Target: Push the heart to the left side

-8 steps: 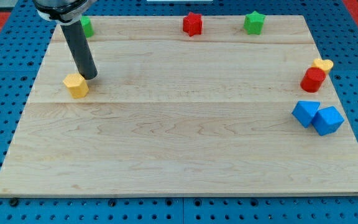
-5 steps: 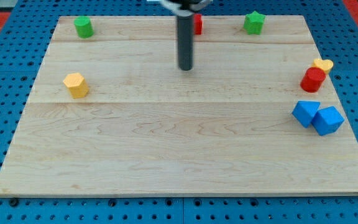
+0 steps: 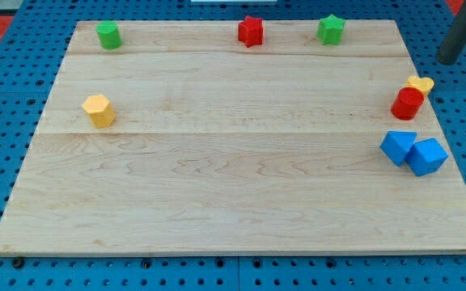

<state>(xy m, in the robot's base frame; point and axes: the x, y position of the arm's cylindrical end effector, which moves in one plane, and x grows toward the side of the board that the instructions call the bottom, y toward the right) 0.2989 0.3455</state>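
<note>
The yellow heart (image 3: 420, 83) sits at the board's right edge, touching the red cylinder (image 3: 407, 103) just below and left of it. My tip (image 3: 447, 61) is off the board past its right edge, above and to the right of the heart, apart from it. The rod runs up out of the view's top right corner.
A yellow hexagon block (image 3: 99, 110) lies at the left. A green block (image 3: 108, 35), a red star (image 3: 251, 31) and a green star (image 3: 331, 29) line the top edge. Two blue blocks (image 3: 413, 151) touch each other at the right, below the red cylinder.
My tip has swept from beside the yellow hexagon at the left, across the top middle, to past the board's right edge. No block has moved.
</note>
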